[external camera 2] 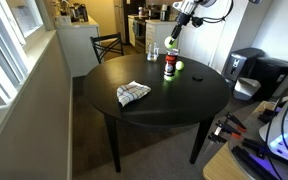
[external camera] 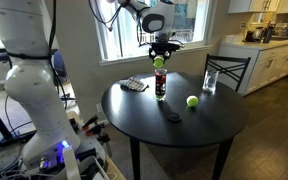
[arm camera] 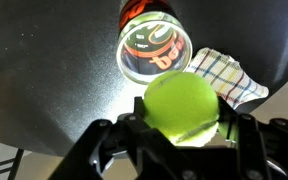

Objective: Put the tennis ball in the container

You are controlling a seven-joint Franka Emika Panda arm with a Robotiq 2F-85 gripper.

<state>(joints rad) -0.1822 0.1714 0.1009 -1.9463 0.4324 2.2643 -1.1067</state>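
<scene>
My gripper (external camera: 160,56) is shut on a yellow-green tennis ball (arm camera: 182,106) and holds it just above the open mouth of the container (external camera: 161,84), a tall clear can with a red band standing upright on the round black table (external camera: 144,115). In the wrist view the can's round opening (arm camera: 152,50) lies just ahead of the ball. The gripper (external camera 2: 173,34) and can (external camera 2: 169,66) also show in an exterior view. A second tennis ball (external camera: 192,101) lies on the table beside the can; it also shows in an exterior view (external camera 2: 180,67).
A checked cloth (external camera: 133,85) lies on the table near the can, seen also in the wrist view (arm camera: 229,75). A clear drinking glass (external camera: 210,82) stands near the far edge. A small dark object (external camera: 173,117) lies in front of the can. A black chair (external camera: 229,68) stands behind.
</scene>
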